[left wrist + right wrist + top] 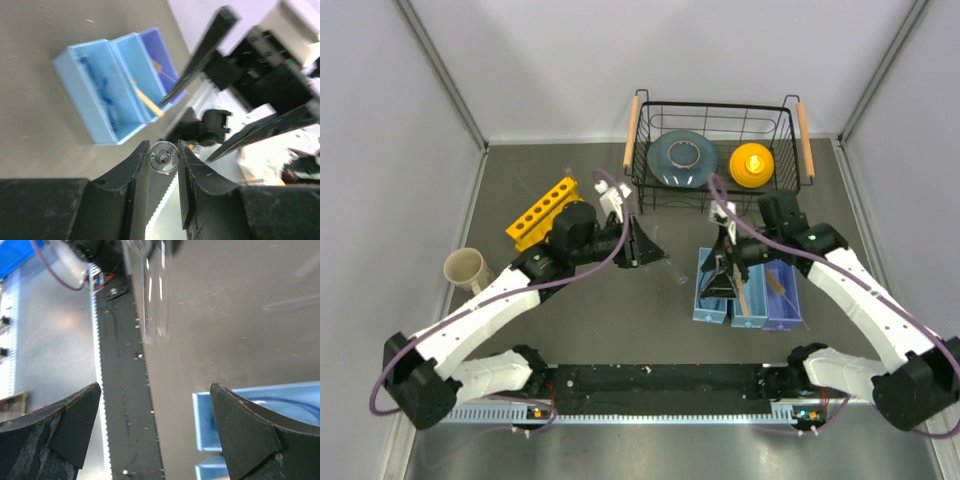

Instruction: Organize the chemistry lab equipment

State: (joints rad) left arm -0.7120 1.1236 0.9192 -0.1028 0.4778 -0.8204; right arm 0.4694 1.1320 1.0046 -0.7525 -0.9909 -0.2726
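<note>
A thin clear glass tube (163, 157), round in section and smooth-walled, is seen end-on, pinched between the matte black fingers of the left gripper (162, 145), which are pressed against its sides. The tube is held above the dark grey table (590, 320), between the yellow six-hole rack (542, 213) and the blue bins (782, 312). The rack, a rectangular block with round holes in its top face, is set diagonally at the left rear of the table. The fingers of the right gripper (155, 390) are spread wide, over the left end of the bins. The bins are three rectangular troughs set side by side, two light blue and one violet-blue. The slim tan wooden clamp (145, 100) lies in the middle trough. The dark-blue rim of the safety glasses (103, 90) is seen in the outer light-blue trough.
</note>
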